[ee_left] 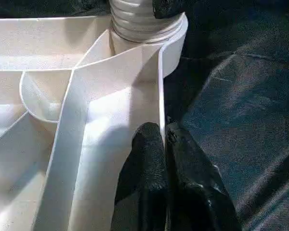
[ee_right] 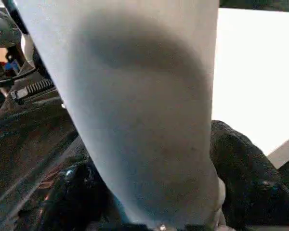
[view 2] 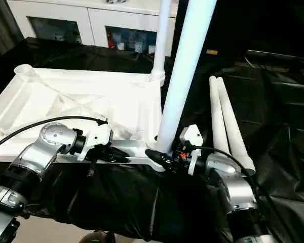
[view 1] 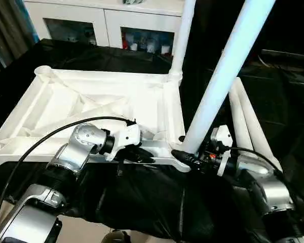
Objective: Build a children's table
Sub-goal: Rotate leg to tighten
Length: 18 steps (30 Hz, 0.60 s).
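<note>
The white tabletop (view 1: 91,101) lies upside down with its ribs showing. My left gripper (view 1: 142,157) is shut on its near rim, the two fingers (ee_left: 149,159) pinching the thin wall. One leg (view 1: 182,40) stands upright in the far right corner socket. A second leg (view 1: 223,76) leans with its top to the right. Its threaded end (ee_left: 139,24) sits at the near right corner socket. My right gripper (view 1: 185,157) grips this leg just above the socket, one finger on each side (ee_right: 250,178).
Two more white legs (view 1: 248,121) lie side by side on the black cloth (view 1: 273,91) to the right of the tabletop. A white cabinet (view 1: 106,20) with glass fronts stands behind. Black cloth hangs over the table's near edge.
</note>
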Available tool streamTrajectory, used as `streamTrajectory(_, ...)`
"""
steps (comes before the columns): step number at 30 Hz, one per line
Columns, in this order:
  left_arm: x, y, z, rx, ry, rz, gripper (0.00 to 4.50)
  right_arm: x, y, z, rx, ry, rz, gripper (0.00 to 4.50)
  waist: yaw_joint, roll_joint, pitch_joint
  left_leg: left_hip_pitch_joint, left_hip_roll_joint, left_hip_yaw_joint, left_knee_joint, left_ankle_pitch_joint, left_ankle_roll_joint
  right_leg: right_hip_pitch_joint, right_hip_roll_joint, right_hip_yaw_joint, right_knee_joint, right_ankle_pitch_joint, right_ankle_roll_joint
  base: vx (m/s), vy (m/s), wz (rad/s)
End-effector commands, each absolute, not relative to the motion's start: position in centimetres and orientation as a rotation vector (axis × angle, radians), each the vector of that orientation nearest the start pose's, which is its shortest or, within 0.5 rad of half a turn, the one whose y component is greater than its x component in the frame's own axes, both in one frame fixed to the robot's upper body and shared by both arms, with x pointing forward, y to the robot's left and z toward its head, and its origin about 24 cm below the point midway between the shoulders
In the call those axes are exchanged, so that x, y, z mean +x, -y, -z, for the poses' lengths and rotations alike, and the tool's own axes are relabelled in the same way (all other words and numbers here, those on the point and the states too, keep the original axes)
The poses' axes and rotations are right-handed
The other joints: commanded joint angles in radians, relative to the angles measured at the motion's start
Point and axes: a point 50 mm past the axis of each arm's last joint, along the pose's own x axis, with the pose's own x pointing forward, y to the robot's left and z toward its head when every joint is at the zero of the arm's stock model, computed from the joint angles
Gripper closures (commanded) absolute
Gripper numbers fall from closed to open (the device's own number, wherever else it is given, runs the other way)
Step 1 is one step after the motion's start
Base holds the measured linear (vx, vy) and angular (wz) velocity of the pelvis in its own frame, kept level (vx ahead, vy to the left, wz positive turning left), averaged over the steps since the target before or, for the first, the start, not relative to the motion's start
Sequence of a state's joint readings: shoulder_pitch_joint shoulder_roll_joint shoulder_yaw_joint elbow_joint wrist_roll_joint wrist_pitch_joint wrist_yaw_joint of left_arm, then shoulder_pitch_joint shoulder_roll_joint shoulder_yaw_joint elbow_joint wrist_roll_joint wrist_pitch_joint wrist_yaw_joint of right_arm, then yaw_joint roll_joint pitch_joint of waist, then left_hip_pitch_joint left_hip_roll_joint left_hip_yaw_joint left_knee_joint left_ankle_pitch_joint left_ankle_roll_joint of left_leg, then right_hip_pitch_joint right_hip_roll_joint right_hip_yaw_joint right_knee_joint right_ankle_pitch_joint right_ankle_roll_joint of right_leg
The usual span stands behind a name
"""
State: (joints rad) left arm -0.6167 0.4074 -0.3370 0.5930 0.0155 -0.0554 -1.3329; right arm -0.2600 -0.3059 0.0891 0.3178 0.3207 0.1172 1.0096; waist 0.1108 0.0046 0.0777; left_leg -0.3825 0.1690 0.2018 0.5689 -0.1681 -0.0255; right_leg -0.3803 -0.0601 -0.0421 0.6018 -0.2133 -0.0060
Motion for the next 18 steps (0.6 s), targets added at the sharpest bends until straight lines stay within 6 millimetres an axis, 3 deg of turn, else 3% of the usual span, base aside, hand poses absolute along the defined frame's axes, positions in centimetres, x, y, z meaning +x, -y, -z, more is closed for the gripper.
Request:
streamTrajectory(1,30.3,-12.7,-4.8,0.519,-0.429,1.556,4.50,26.4,14.7,-1.3,0.103,-0.311,-1.048,1.83,0.001,0.016,-0.051,0.030,0.080,-0.038,-0.075,-0.271,0.009,0.026,-0.100,0.047,-0.067,-0.121,-0.271,0.000,0.000,0.00)
streamTrajectory(7,30.4,-12.7,-4.7,0.518,-0.430,1.529,4.50,26.5,14.3,-1.1,0.108,-0.293,-1.005,1.83,-0.003,0.014,-0.050,0.028,0.079,-0.038,-0.076,-0.274,0.012,0.025,-0.101,0.048,-0.067,-0.118,-0.270,0.000,0.000,0.00)
streamTrajectory(9,30.6,-12.5,-4.6,0.514,-0.436,1.495,4.50,26.8,14.3,-0.9,0.118,-0.287,-0.948,1.83,-0.007,0.015,-0.045,0.028,0.079,-0.040,-0.081,-0.318,-0.003,0.022,-0.106,0.050,-0.077,-0.205,-0.257,0.000,0.000,0.00)
streamTrajectory(10,30.7,-12.1,-4.5,0.509,-0.438,1.463,4.50,27.2,14.2,-0.6,0.113,-0.291,-0.886,1.83,-0.010,0.009,-0.044,0.030,0.079,-0.040,-0.083,-0.331,-0.007,0.021,-0.106,0.051,-0.081,-0.237,-0.251,0.000,0.000,0.00)
streamTrajectory(13,31.0,-10.4,-4.5,0.467,-0.425,1.400,4.50,28.3,13.9,0.4,0.119,-0.307,-0.697,1.83,-0.025,0.009,-0.025,0.040,0.077,-0.056,-0.092,-0.467,-0.055,0.008,-0.117,0.051,-0.106,-0.533,-0.186,-0.019,0.004,-0.03)
streamTrajectory(14,31.0,-10.3,-4.5,0.466,-0.425,1.399,4.50,28.3,13.9,0.4,0.120,-0.308,-0.691,1.83,-0.025,0.009,-0.025,0.040,0.077,-0.056,-0.092,-0.467,-0.055,0.008,-0.117,0.051,-0.106,-0.533,-0.186,-0.057,0.011,-0.09)
streamTrajectory(15,31.0,-9.8,-4.5,0.457,-0.421,1.391,4.50,28.6,13.8,0.6,0.129,-0.316,-0.643,1.83,-0.031,0.013,-0.020,0.056,0.076,-0.067,-0.091,-0.550,-0.074,-0.002,-0.122,0.048,-0.125,-0.670,-0.137,-0.070,0.017,-0.12)
streamTrajectory(17,30.9,-7.9,-4.5,0.435,-0.411,1.355,4.50,29.7,13.4,1.1,0.153,-0.330,-0.468,1.83,-0.040,0.012,-0.019,0.049,0.074,-0.078,-0.103,-0.589,-0.087,0.006,-0.118,0.038,-0.127,-0.696,-0.106,-0.064,0.028,-0.18)
streamTrajectory(18,30.9,-7.7,-4.5,0.432,-0.409,1.351,4.50,29.9,13.3,1.2,0.158,-0.333,-0.448,1.83,-0.044,0.017,-0.020,0.053,0.073,-0.082,-0.107,-0.617,-0.096,0.005,-0.115,0.033,-0.130,-0.678,-0.101,-0.052,0.038,-0.23)
